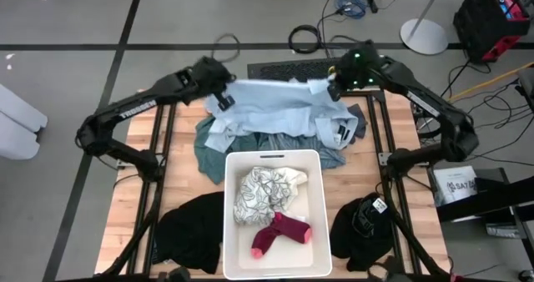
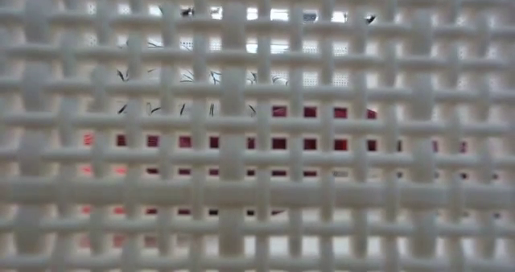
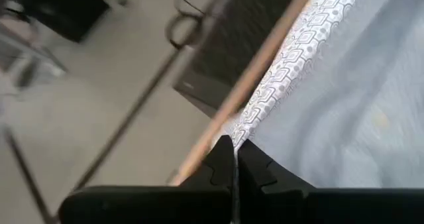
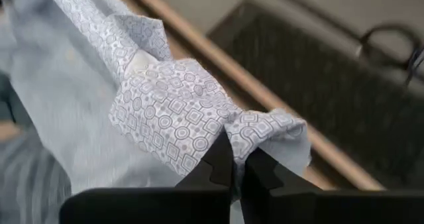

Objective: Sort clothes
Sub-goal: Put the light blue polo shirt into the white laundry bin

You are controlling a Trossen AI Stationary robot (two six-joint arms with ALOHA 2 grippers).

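Behind the lattice-walled white bin [image 1: 321, 198], the left hand [image 1: 223, 101] and right hand [image 1: 334, 88] each pinch a corner of 1 soft light blue shirt [image 1: 275, 107], stretched flat.

We see light blue shirt [image 1: 275, 103] stretched flat across table's far edge, patterned lining showing. Teal garment [image 1: 210, 155] beneath. White printed cloth [image 1: 263, 192] and magenta sock [image 1: 281, 234] in bin. Black garments [image 1: 190, 229] at near corners.
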